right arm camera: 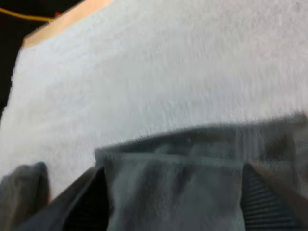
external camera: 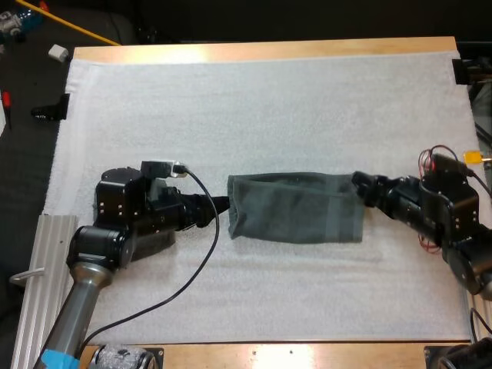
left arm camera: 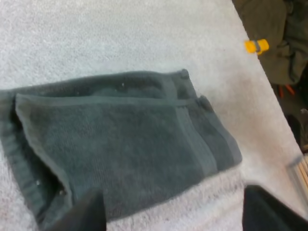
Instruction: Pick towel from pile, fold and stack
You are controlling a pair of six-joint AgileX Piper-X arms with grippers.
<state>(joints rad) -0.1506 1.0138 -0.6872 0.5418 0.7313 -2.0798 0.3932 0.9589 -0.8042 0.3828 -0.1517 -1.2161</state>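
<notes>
1. White mat [external camera: 269, 100] covers the wooden table [external camera: 254, 51]. On the mat lie two dark grey-green towels [external camera: 296, 207], one under my left arm and one folded into a long flat band with a doubled hem along its far side.
2. At the towel's left end my left gripper [external camera: 219, 206] sits low over the mat. Its fingers [left arm camera: 89, 214] stand apart, one over the towel's near corner and the other over bare mat beside the towel.
3. At the towel's right end is my right gripper [external camera: 360, 190]. Its fingers [right arm camera: 94, 202] are spread wide, and the towel's end lies flat between them, unpinched.
4. Both arms lie roughly in line with the towel's long axis, one on each side of it.
</notes>
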